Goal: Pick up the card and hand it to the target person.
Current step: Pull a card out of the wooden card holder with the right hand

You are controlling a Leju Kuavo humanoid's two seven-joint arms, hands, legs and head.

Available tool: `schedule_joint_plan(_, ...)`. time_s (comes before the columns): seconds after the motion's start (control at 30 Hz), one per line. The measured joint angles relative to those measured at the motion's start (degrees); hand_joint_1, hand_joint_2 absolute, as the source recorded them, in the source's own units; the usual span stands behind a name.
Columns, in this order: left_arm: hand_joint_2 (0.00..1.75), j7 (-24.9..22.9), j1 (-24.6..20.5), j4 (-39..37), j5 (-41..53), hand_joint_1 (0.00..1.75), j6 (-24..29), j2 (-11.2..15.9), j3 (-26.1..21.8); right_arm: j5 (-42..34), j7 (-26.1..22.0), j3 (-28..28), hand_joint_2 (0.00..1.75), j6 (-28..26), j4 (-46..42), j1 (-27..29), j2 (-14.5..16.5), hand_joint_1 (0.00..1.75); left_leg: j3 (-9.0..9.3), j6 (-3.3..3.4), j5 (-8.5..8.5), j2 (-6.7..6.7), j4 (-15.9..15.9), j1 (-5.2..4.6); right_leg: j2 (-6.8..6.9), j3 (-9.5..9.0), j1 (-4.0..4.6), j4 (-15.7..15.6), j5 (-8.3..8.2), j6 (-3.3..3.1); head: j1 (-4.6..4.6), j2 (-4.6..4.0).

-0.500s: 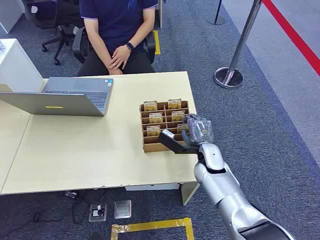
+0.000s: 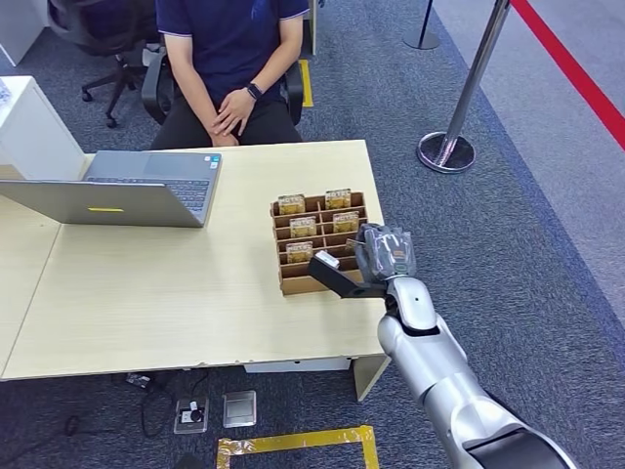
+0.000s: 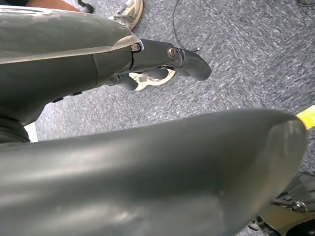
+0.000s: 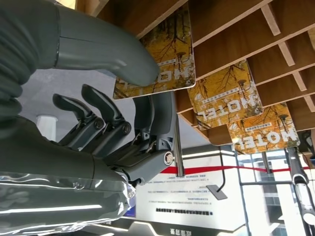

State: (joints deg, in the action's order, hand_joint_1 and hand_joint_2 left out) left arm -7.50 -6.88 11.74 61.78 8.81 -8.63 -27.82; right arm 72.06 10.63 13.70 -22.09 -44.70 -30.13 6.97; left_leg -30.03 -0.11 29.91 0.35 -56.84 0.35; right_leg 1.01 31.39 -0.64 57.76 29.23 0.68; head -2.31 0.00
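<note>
The right hand (image 4: 122,128) pinches a card (image 4: 163,54). The thick thumb (image 4: 111,54) lies on the card's picture side & the dark fingers (image 4: 156,118) press from the other side. The other fingers curl in w/ nothing in them. The card is yellow w/ trees & the word HOTEL on it. It sits at the near right corner of the wooden card box (image 2: 295,285), w/ its low edge at the box slot.

In the head view the right hand (image 2: 383,252) is over that corner of the box, on the table (image 2: 147,293). The silver arm reaches up from the low right, w/ the wrist bent down to the box. From there you can't see the pinch; the wrist view shows it up close. That view also shows 2 more HOTEL cards (image 4: 226,98) in the next slots.

The left hand (image 3: 163,61) hangs over grey carpet (image 3: 241,59), fingers held out straight & holding nothing.

A person (image 2: 229,59) sits at the far side of the table, hands together in their lap. A laptop (image 2: 118,191) sits on the table's left.
</note>
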Motion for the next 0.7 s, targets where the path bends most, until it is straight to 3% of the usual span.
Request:
schedule_joint_plan(0.33, 0.0, 0.01, -0.34, 0.0, -0.04, 0.0, -0.21, -0.02, -0.03, -0.45, -0.08, -0.11, 1.75, -0.35, -1.57, 0.24, -0.15, 1.75, -0.01, 0.0, 0.0, 0.0, -0.02, 0.0, 0.0, 0.02, 0.0, 0.0, 0.0, 0.0, -0.01, 0.0)
schedule_joint_plan(0.7, 0.0, 0.99, 0.78, 0.0, -1.15, 0.0, 0.56, 0.0, -0.78, -8.96, -8.04, -0.65, 1.75, 1.38, -29.0, 7.05, -2.61, 1.75, -0.07, 0.0, 0.01, 0.0, -0.02, 0.0, -0.01, 0.06, 0.0, -0.01, 0.0, 0.0, -0.03, 0.0)
